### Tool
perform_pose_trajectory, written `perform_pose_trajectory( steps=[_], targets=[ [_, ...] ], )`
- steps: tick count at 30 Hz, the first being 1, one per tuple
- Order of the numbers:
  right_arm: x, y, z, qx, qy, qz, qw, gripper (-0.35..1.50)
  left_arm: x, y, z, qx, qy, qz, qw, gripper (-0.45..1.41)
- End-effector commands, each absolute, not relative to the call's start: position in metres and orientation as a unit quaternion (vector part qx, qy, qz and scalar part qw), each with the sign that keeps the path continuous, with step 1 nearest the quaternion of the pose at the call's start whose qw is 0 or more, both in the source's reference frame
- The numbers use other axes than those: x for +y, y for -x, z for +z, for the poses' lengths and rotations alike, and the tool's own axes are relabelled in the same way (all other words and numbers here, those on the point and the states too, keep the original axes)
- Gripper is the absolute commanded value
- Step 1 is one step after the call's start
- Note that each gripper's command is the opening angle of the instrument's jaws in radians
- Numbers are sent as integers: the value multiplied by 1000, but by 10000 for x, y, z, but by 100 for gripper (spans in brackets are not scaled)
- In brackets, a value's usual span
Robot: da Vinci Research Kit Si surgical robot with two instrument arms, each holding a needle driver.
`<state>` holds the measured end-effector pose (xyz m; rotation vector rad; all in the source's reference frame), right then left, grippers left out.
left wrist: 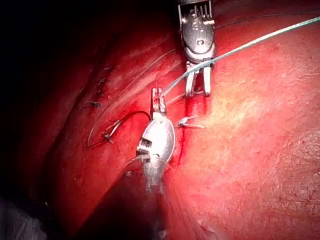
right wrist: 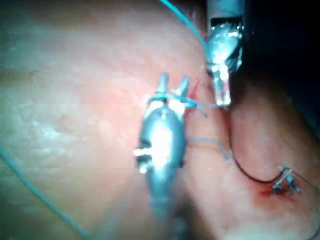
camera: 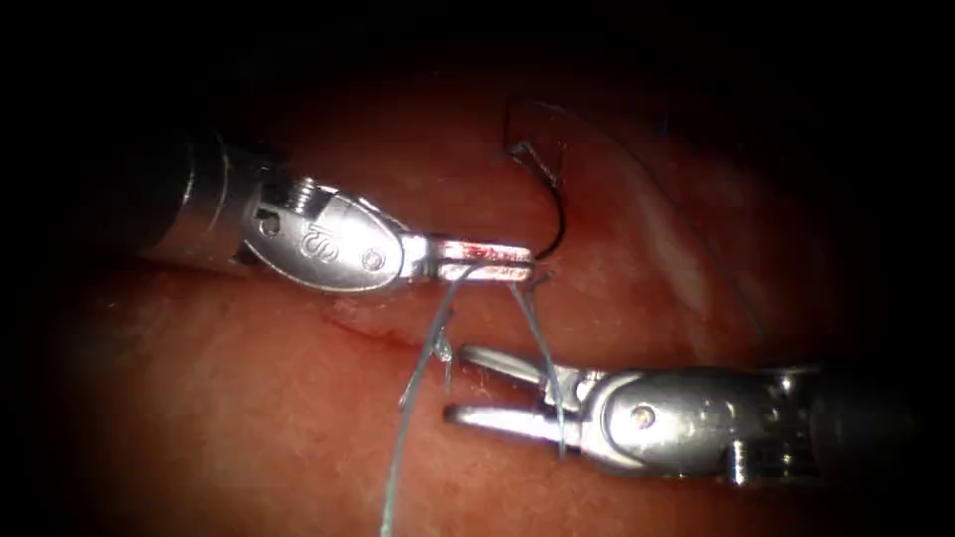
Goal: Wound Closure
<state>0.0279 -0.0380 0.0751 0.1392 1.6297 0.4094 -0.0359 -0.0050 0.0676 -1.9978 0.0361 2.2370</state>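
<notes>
My left tool point(camera: 527, 261) comes in from the left with its jaws shut on the pale blue thread; the dark curved needle point(camera: 560, 214) lies behind them, not held. The needle arcs up over the tissue point(camera: 249, 418) to an earlier stitch point(camera: 519, 151); I cannot tell whether its far end is in the tissue. Pale blue thread point(camera: 413, 398) runs from the left jaws down toward the picture's lower edge. My right tool point(camera: 458, 383) lies below, its jaws open and holding nothing. A second strand point(camera: 545, 358) drapes across the base of its jaws, also seen as a loop point(right wrist: 167, 96) in the right wrist view.
The cut point(camera: 368, 333) runs as a thin line with red fluid just under the left tool. A small knot with short ends point(camera: 440, 348) sits beside it. Older stitches point(left wrist: 100, 87) lie further along the tissue.
</notes>
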Motion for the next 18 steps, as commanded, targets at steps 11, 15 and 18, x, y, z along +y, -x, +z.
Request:
perform_pose_trajectory(
  steps=[11, 15, 18],
  targets=[
    [-372, -267, 763, 720, -60, 314, 616, 22, -70, 362, 684, 5, 668, 741, 66, -45],
    [-369, -258, 766, 708, -80, 357, 604, 22, -76, 357, 681, 3, 669, 740, 63, -45],
    [-368, -255, 767, 709, -89, 380, 588, 22, -82, 354, 679, 2, 670, 740, 61, -45]
  ],
)
